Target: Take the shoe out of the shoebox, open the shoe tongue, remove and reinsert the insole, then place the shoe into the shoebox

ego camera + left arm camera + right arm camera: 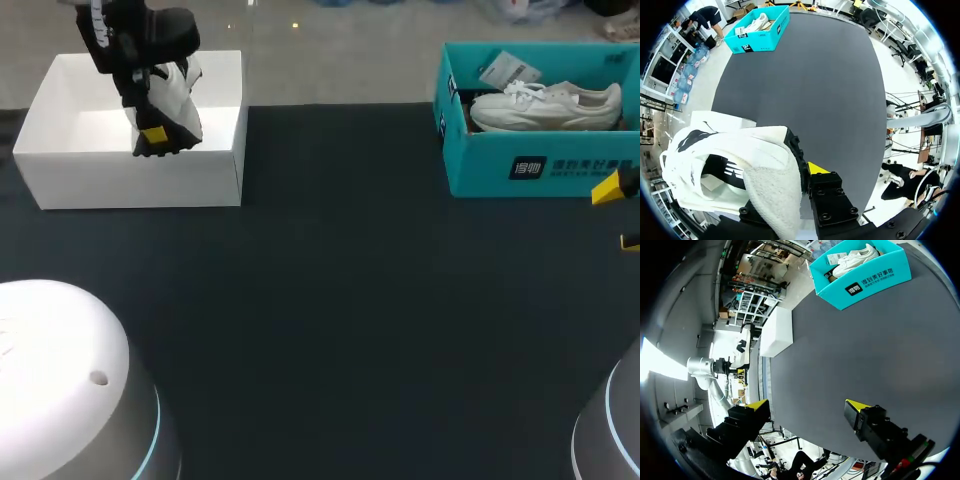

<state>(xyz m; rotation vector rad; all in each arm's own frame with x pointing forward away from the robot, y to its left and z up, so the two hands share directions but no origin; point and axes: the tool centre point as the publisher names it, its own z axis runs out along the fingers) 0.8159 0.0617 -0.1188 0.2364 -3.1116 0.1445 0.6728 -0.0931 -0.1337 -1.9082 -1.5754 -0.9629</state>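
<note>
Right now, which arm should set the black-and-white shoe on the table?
Left, probably: the left claw grips the shoe over the white box; the right claw hangs open by the teal box.

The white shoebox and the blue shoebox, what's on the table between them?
Nothing. In the head view, only bare dark tabletop stretches between the white shoebox and the teal shoebox.
</note>
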